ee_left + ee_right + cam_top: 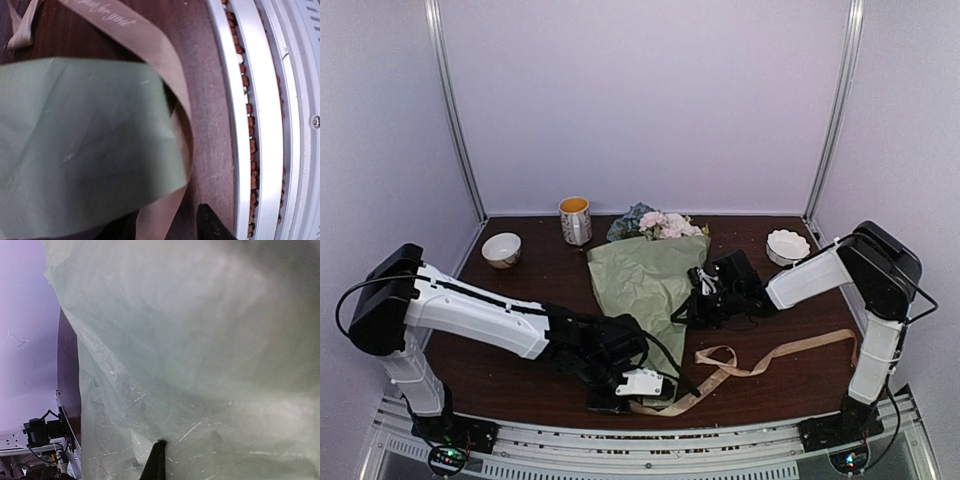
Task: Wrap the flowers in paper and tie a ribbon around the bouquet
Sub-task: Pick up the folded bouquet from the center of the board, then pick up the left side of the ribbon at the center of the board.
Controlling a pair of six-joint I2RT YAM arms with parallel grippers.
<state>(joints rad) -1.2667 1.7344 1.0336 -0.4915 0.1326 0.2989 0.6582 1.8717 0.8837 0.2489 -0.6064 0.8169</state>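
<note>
Near front of worktop (520,270), looks like tying step: right claw (701,290) clamps paper (635,290), left claw (620,392) beside ribbon (770,358), state unclear; next: loop it round bouquet (658,245).

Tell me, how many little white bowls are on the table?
2. The left bowl sits at the back left, beside the mug; the right bowl sits at the back right. The paper could hide another.

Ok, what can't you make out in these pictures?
Stems of the flowers: top view, hidden inside the paper.
Lettering on the ribbon: left wrist view, blurred, cut by the top edge.
The left gripper's fingers: both tips show, rest below the frame.
Whether the right gripper's fingers pinch paper: right wrist view, paper fills it.
</note>
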